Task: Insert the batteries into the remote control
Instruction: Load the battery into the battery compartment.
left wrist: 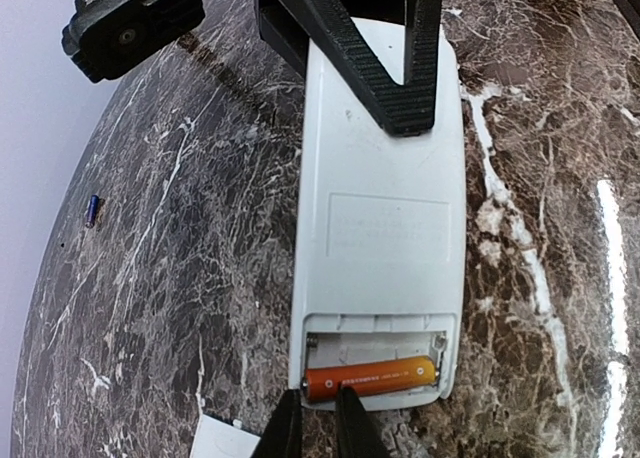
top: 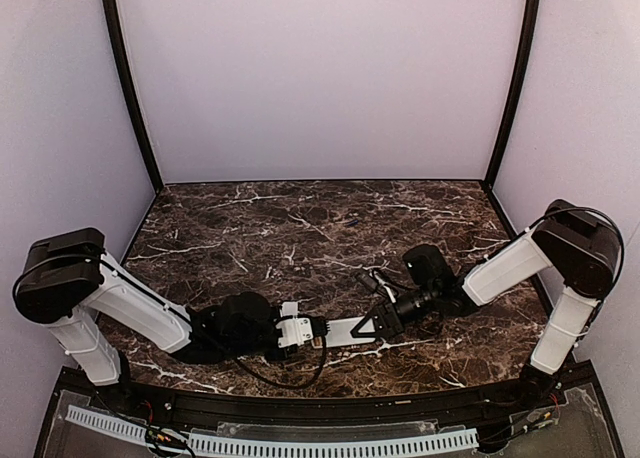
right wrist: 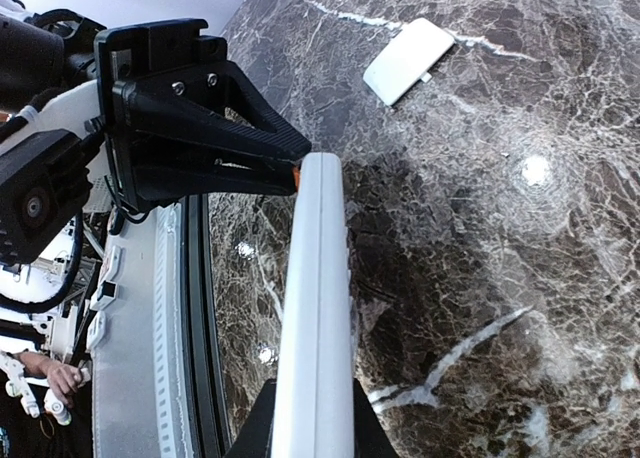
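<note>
One orange battery (left wrist: pixel 372 379) sits in the remote (left wrist: pixel 385 228) clamped by the right tool (right wrist: pixel 312 423), beside the near-shut left tool (left wrist: pixel 318 428).

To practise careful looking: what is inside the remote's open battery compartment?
One orange battery lies in the near slot of the remote; the far slot looks empty. Fingers of the left gripper cover the near rim, and the battery hides the slot floor beneath.

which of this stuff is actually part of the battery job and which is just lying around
Part of the job: remote control, back up, held by the right gripper; orange battery in its open compartment, left gripper at it; blue battery loose on the table.
Lying about: white cover plate, apart on the table.
</note>
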